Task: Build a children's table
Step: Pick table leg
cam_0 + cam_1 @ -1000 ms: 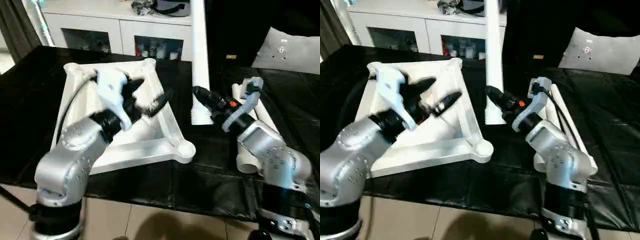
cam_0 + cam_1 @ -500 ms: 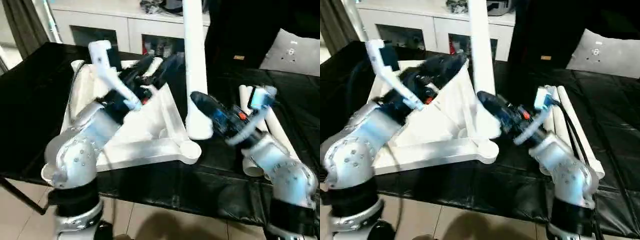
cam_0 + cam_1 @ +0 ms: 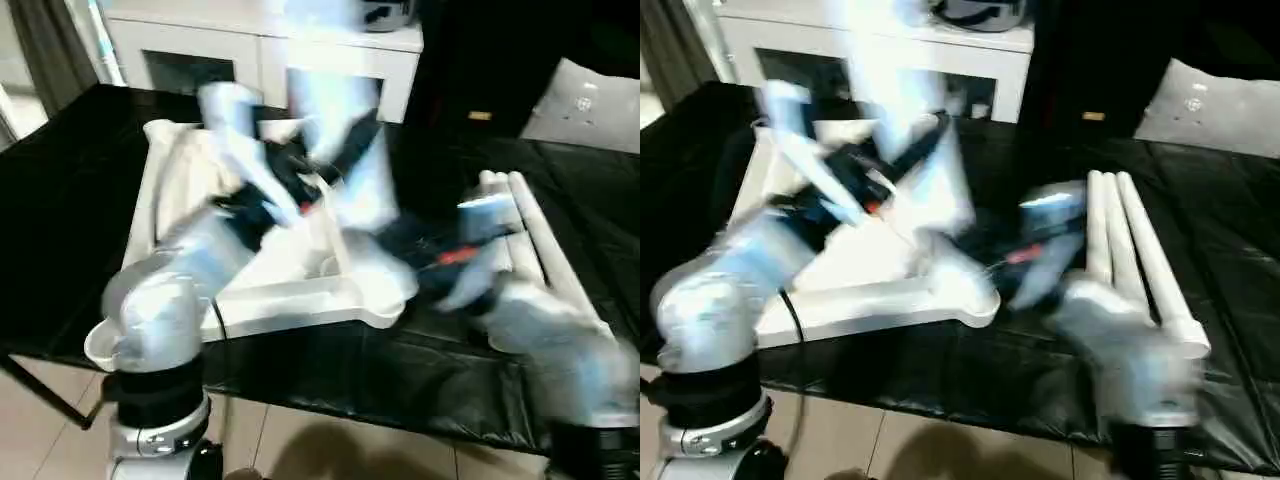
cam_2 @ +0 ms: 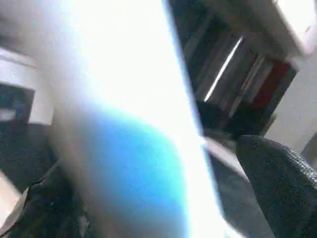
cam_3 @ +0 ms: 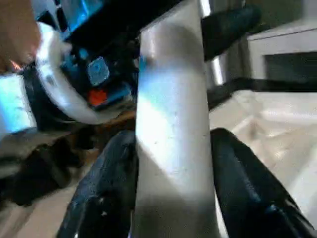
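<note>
Right pincer (image 5: 173, 188) grips leg (image 5: 171, 129) (head views blur).

Both head views were smeared. The upright leg (image 3: 335, 130) was a pale streak whose top ran off the picture's edge and whose foot was lost in the right pincer's blur. The right pincer (image 3: 440, 262) was a dark blur. The cabinets' (image 3: 970, 60) contents could not be made out behind the glass.
</note>
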### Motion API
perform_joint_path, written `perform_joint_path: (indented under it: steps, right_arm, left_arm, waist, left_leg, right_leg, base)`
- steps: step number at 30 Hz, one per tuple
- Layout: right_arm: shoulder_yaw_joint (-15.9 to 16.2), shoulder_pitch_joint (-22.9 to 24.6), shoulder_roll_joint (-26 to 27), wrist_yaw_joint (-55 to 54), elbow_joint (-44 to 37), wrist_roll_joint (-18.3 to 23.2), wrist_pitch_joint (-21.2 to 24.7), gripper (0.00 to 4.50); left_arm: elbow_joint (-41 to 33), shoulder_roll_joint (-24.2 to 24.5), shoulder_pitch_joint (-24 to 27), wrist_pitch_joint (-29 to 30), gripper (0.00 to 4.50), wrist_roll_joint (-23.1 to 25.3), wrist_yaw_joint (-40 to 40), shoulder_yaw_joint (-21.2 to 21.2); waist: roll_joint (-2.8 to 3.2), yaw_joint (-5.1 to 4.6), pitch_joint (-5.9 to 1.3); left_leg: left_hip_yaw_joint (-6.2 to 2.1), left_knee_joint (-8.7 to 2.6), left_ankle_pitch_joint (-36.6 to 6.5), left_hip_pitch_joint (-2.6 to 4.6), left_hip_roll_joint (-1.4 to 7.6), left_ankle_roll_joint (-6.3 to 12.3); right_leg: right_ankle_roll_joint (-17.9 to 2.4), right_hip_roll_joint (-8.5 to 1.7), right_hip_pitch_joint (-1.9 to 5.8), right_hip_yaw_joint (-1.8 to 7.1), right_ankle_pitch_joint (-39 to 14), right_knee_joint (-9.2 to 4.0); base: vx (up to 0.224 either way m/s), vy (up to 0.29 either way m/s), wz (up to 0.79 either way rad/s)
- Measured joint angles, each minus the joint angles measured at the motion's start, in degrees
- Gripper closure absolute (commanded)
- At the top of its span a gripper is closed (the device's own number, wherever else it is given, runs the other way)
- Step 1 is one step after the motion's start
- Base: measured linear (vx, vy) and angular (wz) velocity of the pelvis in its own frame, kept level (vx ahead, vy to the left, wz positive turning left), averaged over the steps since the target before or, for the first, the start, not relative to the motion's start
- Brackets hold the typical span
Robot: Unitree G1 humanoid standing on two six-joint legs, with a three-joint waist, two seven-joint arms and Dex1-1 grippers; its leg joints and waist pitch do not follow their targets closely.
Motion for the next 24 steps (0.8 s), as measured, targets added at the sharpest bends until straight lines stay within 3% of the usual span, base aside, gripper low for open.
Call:
perform_joint_path:
  steps: [3,4,8,17,20,24]
  right_arm:
    - [3.41,0.0,1.57,-3.33,1.44,-6.39,-7.23,2.65]
    - [4.55,0.0,2.05,-4.95,2.65,-9.64,-11.59,2.65]
    - [5.65,-0.01,3.12,-10.16,6.15,-17.05,-21.06,2.65]
    - [6.38,0.32,3.69,-11.97,9.23,-21.03,-30.01,2.65]
    - [6.61,0.55,3.98,-12.09,10.47,-21.5,-31.92,2.65]
    - [6.78,0.66,4.01,-12.19,11.55,-21.77,-33.76,2.65]
  left_arm:
    - [0.15,1.44,0.51,-2.18,0.0,3.59,0.72,-2.32]
    - [0.15,2.32,0.69,-3.8,0.3,5.89,1.06,-3.4]
    - [0.14,5.18,1.48,-9.21,0.64,12.38,1.31,-7.46]
    - [0.2,3.19,2.82,-13.36,1.32,14.38,1.99,-8.34]
    - [1.37,2.39,3.2,-14.61,1.69,14.68,2.04,-8.4]
    - [1.72,0.86,3.3,-14.84,1.81,14.08,2.34,-8.04]
  waist:
    - [0.01,-0.05,0.0]
    - [0.0,-0.05,0.0]
    - [0.01,-0.06,0.0]
    - [0.01,-0.82,0.0]
    - [0.0,-1.21,0.0]
    - [0.0,-1.37,0.0]
  left_leg:
    - [0.01,-0.01,0.0,-0.02,0.0,0.0]
    - [0.01,0.0,0.0,-0.02,0.0,0.0]
    - [0.02,0.0,-0.01,-0.04,-0.02,0.0]
    - [0.08,0.0,0.0,0.0,-0.05,0.04]
    - [0.09,0.01,0.01,-0.01,-0.05,0.07]
    - [0.17,0.01,0.04,-0.01,-0.05,0.11]
  right_leg:
    - [-0.02,-0.01,-0.02,0.0,0.01,0.0]
    - [-0.02,-0.01,-0.02,0.0,0.01,0.0]
    - [-0.02,-0.05,-0.02,0.0,0.02,0.0]
    - [-0.03,-0.11,0.0,-0.01,0.05,0.06]
    - [-0.03,-0.13,0.0,-0.01,0.09,0.06]
    - [-0.04,-0.17,-0.01,0.0,0.11,0.06]
  base:
    - [0.0,0.0,0.0]
    - [0.0,0.0,0.0]
    - [0.0,0.0,0.0]
    - [0.0,0.0,0.0]
    - [0.0,0.0,0.0]
    - [0.0,0.0,0.0]
